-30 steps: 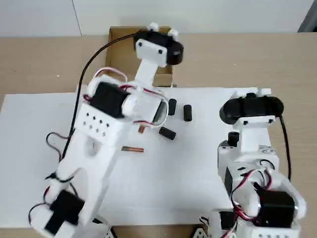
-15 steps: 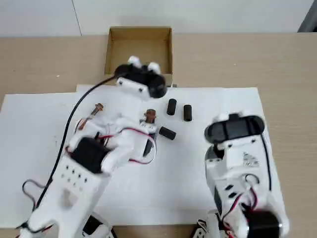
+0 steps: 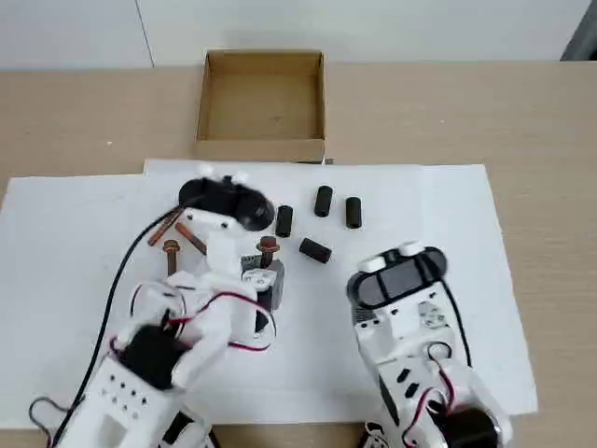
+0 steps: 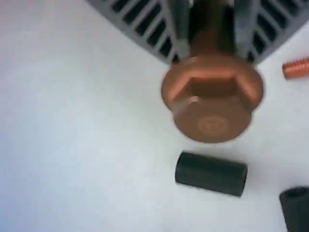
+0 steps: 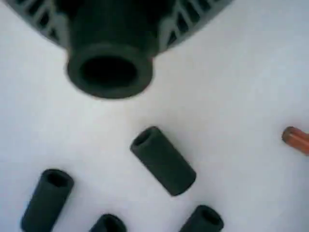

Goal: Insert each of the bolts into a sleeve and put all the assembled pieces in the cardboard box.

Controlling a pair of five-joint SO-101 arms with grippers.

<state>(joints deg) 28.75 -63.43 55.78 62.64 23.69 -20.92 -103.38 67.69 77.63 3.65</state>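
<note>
You were at the very start of the job. The cardboard box [image 3: 200, 103] held no assembled piece, and no bolt sat inside a sleeve yet. Your left gripper [image 4: 208, 24] was pinching one copper-coloured bolt [image 4: 211, 99] by its shaft, head outward, over the middle of the white paper [image 3: 448, 215]. Your right gripper [image 5: 112, 17] was clamped on a black sleeve [image 5: 110, 71] with its open bore showing, held apart from the bolt. So you had the first pair in hand, while the insertion and every drop into the box remained to do.

You had five sleeves in all: the one held and four loose sleeves [image 3: 323, 201] lying on the paper below the box. Bolts came to four, by my judgement: the one held and three loose bolts [image 3: 171, 250] beside the left arm. Those lay close against the cable, so you may have had one more or fewer. There was one box.
</note>
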